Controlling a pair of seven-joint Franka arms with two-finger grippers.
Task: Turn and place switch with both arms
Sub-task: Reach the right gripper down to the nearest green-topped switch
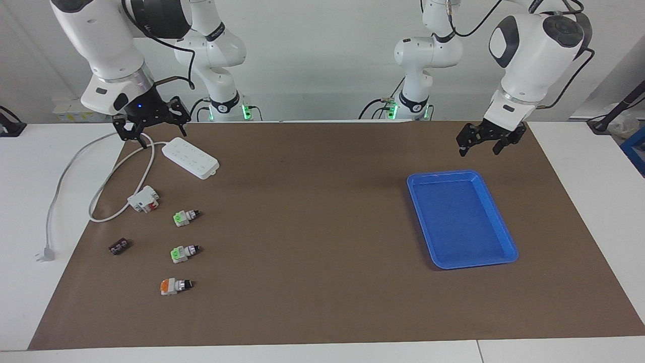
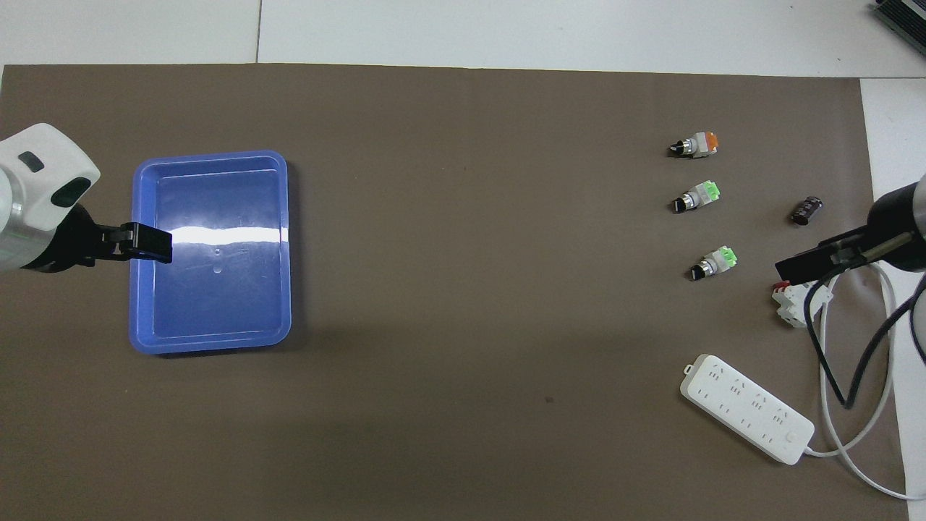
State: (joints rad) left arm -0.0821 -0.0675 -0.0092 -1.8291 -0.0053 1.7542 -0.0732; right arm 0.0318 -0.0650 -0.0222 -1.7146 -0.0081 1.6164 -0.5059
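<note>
Nearest to the robots, both grippers hang in the air with nothing in them: the right gripper (image 1: 151, 128) is over the cable of the white power strip (image 1: 190, 158) at the right arm's end of the table, its fingers spread apart, and the left gripper (image 1: 486, 138) is over the blue tray (image 1: 436, 256), its fingers also apart. A little farther out lies a white-and-red block (image 1: 144, 198), and then the first green switch (image 1: 185, 217), lying on its side on the mat. Farther again is the second green switch (image 1: 183, 252), with a small dark part (image 1: 119, 246) beside it, and farthest is the orange-ended switch (image 1: 174, 286). The task seems not yet begun; the step in hand is probably the approach. The next move likely calls for the right gripper to come down on one green switch, which is well apart from the tray. Each green switch shows a bright green end block, a pale body and a small black knob tip pointing toward the tray's end.
</note>
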